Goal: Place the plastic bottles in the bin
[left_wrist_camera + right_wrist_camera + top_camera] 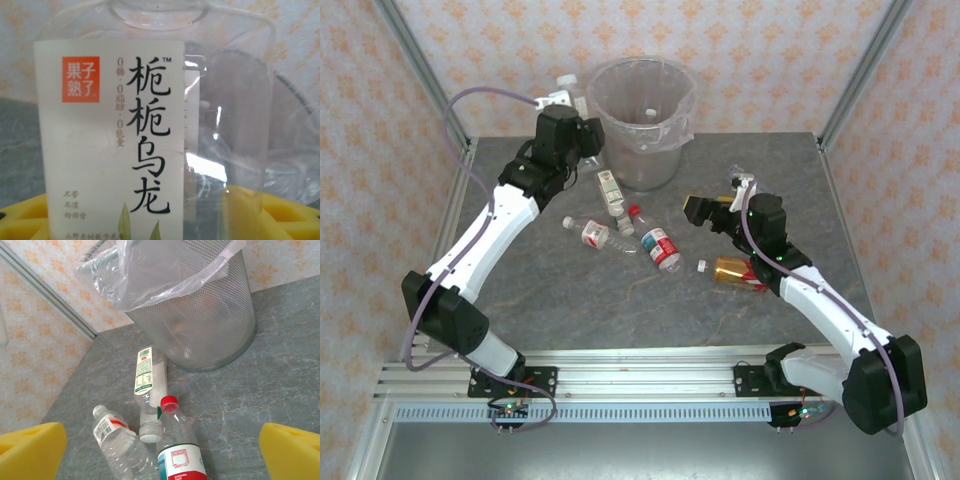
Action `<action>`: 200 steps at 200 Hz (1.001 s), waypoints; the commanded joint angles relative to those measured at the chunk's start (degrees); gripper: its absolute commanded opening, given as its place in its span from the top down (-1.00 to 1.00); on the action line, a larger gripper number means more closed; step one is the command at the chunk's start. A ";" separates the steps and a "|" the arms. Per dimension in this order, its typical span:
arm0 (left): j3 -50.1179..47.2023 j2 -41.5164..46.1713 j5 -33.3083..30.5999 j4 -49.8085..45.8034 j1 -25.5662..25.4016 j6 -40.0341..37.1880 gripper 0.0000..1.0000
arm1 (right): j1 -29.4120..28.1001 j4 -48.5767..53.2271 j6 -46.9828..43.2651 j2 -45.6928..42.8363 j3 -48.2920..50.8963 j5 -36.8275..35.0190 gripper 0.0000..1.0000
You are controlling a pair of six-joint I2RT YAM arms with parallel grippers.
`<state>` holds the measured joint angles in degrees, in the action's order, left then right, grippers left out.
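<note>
**Left end effector** [566, 106]: grasping a clear bottle [150, 130] with a white label printed in black characters. In the left wrist view the yellow pads [282, 217] sit at either side of its lower body. In the top view this held bottle is off the surface [570, 300], just beside the bin [645, 125] at 9 o'clock from the rim, white cap pointing to 12 o'clock.

**Right end effector** [705, 212]: released. In the right wrist view its pads stand wide apart with nothing between them. It hangs over the surface at 5 o'clock from the bin, apart from every bottle.

**Bin:** stands at the 12 o'clock end of the surface. The right wrist view shows a mesh wall with a clear bag [165, 275] folded over the rim. A small white cap [650, 112] is visible inside; what it belongs to cannot be told.

**Bottles lying on the surface:**
- Green-label bottle [610, 190]: at 6 o'clock from the bin, near its base.
- White-cap bottle [590, 233]: clear, red-and-white label, at 7 o'clock from the green-label bottle.
- Red-cap bottle [658, 247]: at 5 o'clock from the green-label bottle, its cap close to that bottle's neck.
- Amber bottle [732, 271]: at 3 o'clock from the red-cap bottle, well apart from it, white cap toward 9 o'clock, partly hidden under the right forearm.
</note>
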<state>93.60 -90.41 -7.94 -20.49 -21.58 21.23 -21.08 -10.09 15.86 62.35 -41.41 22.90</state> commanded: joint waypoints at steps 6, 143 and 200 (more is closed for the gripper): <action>8.39 -4.37 3.51 1.29 0.48 -4.91 1.00 | -0.25 2.42 -0.45 -2.20 -0.40 2.56 -0.98; 61.20 -42.90 8.44 -6.83 2.11 1.49 1.00 | -0.19 7.07 -1.18 -7.27 0.60 -3.29 -0.99; 61.70 -48.32 9.89 -2.64 2.62 2.95 1.00 | -0.22 8.59 -0.08 -9.02 1.78 -4.43 -0.98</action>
<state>152.97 -138.28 -0.16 -24.64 -19.44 23.11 -21.08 -2.87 15.03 54.78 -40.32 19.90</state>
